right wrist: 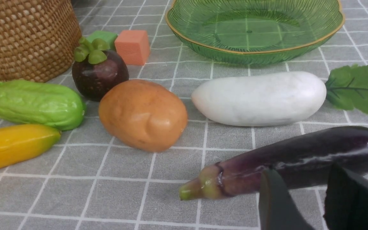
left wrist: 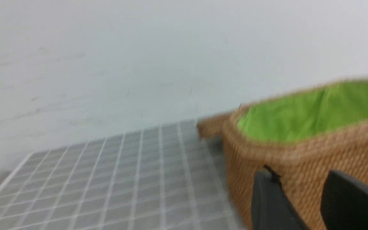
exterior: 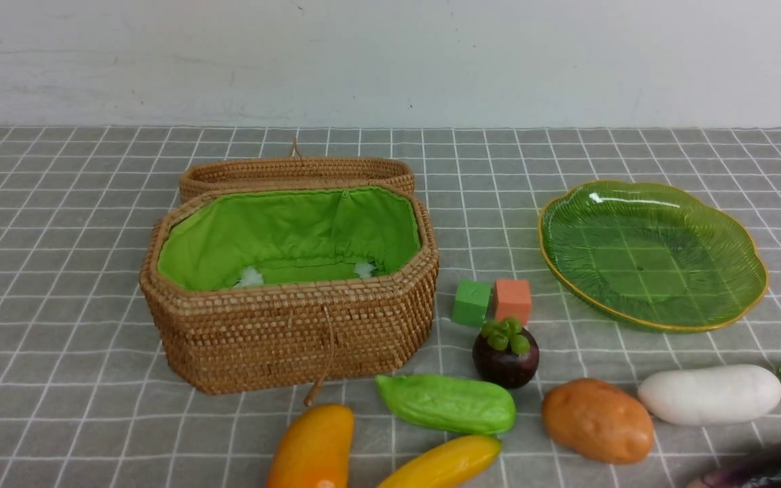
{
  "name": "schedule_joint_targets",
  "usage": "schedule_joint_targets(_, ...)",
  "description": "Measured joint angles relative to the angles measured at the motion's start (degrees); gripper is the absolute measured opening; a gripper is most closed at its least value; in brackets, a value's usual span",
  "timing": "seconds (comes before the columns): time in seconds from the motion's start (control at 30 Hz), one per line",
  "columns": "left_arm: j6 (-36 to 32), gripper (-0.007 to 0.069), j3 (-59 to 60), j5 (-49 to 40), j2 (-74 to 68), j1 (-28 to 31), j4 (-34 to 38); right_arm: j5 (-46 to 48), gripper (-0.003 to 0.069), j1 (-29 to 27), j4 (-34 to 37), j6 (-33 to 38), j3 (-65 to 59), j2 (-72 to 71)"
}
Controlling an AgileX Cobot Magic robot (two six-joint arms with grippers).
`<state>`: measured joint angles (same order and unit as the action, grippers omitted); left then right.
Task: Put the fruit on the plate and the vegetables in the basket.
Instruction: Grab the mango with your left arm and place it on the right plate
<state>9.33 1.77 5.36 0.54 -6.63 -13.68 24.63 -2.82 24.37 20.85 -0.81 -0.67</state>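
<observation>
The right pincer (right wrist: 302, 198) stood partly spread. Its two black fingers (right wrist: 276, 204) were apart, with nothing between them and nothing touched. Just ahead of its tips lay the eggplant (right wrist: 299, 159), long, glossy and dark purple, with a greenish stem end. Beyond that lay the radish (right wrist: 260, 99), smooth, white and blunt, with flat green leaves (right wrist: 356, 86) at one end. The potato (right wrist: 142, 115), a matte brown-orange lump, lay near the radish's bare end. Farther ahead sat the plate (right wrist: 254, 52), ribbed translucent green glass with a thin yellow rim, and the cloth's grid showed through it.

Off toward the other arm's side were the round dark-purple mangosteen (right wrist: 99, 75) with its green cap, the wrinkled green gourd (right wrist: 30, 103) and the yellow banana (right wrist: 11, 145). The orange-yellow mango (exterior: 312, 447) lay beside the banana. A green cube (exterior: 470, 303) and an orange cube (exterior: 512, 300) stood side by side beyond the mangosteen, between basket and plate.

The left pincer (left wrist: 299, 195), seen in a blurred view, was likewise partly spread and gripped nothing. Close ahead of it rose the tan woven wall of the basket (left wrist: 315, 166), which was open and showed its bright green cloth lining. The lid (exterior: 295, 169) lay just beyond the basket, on the side away from both pincers, and a cord loop (exterior: 326, 359) hung down the near wall. Everything rested on a grey checked tablecloth (exterior: 58, 339).
</observation>
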Motion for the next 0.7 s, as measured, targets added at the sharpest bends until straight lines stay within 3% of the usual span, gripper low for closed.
schedule_joint_targets(0.1, 9.95, 0.0239, 0.00, 5.42, 0.00, 0.00, 6.52, 0.00, 0.0241, 0.00, 0.00, 0.00, 0.00, 0.00)
schedule_joint_targets(0.2, 14.88, 0.0239, -0.39, 7.04, 0.00, 0.00, 9.69, 0.00, 0.0241, 0.00, 0.00, 0.00, 0.00, 0.00)
schedule_joint_targets(0.27, 20.76, 0.0239, -5.04, 5.10, 0.00, 0.00, 13.68, 0.00, 0.0241, 0.00, 0.00, 0.00, 0.00, 0.00)
schedule_joint_targets(0.37, 23.37, 0.0239, -10.70, 1.61, -0.83, 0.00, 16.11, 0.00, 0.0241, 0.00, 0.00, 0.00, 0.00, 0.00)
schedule_joint_targets(0.57, 25.05, 0.0239, -26.59, -16.68, -10.57, 0.00, 17.22, 0.00, 0.0241, 0.00, 0.00, 0.00, 0.00, 0.00)
schedule_joint_targets(0.7, 22.00, 0.0239, -29.24, -32.15, -20.09, 0.00, 11.09, 0.00, 0.0241, 0.00, 0.00, 0.00, 0.00, 0.00)
